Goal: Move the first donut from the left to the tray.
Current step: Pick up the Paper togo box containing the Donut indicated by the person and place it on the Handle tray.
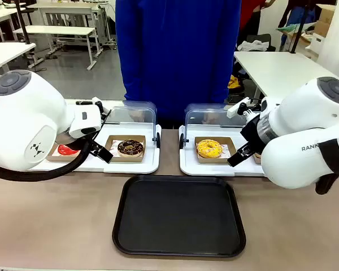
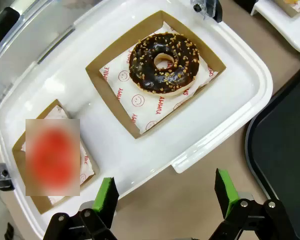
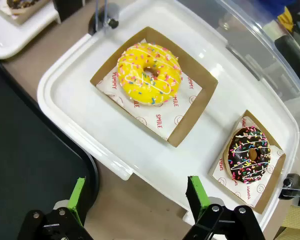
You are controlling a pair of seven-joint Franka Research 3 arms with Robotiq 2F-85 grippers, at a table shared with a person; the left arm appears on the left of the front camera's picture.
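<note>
Tabletop (image 1: 56, 220): left arm (image 1: 28, 127) hides part of the red donut (image 1: 66, 151).

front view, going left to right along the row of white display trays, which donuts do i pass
red-glazed donut → chocolate donut → yellow donut → chocolate donut with sprinkles (behind the right arm)
</note>
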